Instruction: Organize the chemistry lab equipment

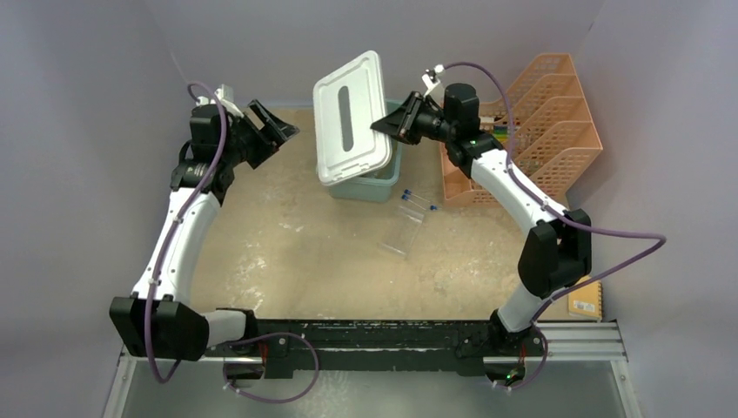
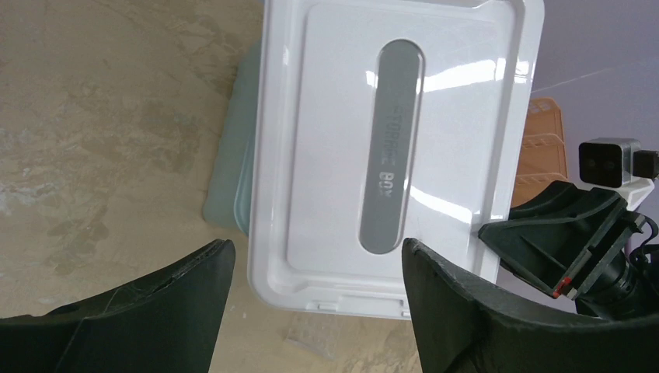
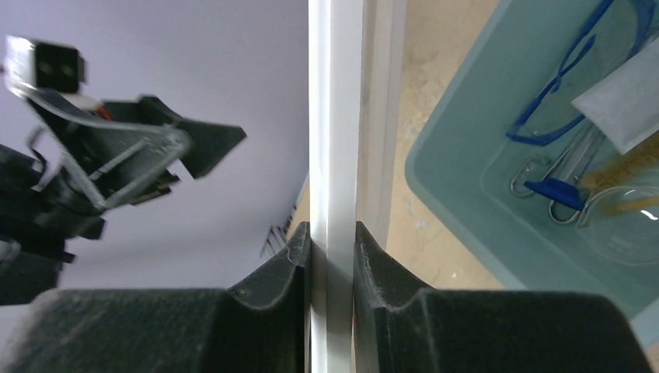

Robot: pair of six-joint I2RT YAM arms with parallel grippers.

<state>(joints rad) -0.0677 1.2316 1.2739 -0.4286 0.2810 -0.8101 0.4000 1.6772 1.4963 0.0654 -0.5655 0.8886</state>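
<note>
The right fingers [image 3: 373, 268] are clamped on the thin rim of the white storage-box lid [image 1: 351, 117] and hold it tilted over the teal storage box [image 1: 384, 185]. The left fingers [image 2: 175, 299] stand wide apart just beside the lid's opposite side, with nothing between them.

Judging by what lies in the box, the step is putting the lid onto it. The pinch is on a narrow edge near one side, so the broad lid could swing around that grip. It is best moved slowly and kept near its present tilt. It should be lowered onto the teal box to cover it. I cannot tell whether the lid's lower edge touches the box. It should be lifted before sliding sideways so it does not drag the box. The free left arm is best placed to help steady the lid.

Inside the box, the right wrist view shows blue-framed clear goggles [image 3: 561, 74], metal tongs [image 3: 567, 167], a small plastic packet [image 3: 622, 101] lying over them, and a brown-bristled brush.

Blue-capped tubes [image 1: 419, 202] and the clear rack [image 1: 401, 235] lie on the bench just in front of the box. An orange mesh tiered tray [image 1: 557, 131] stands to the right.
</note>
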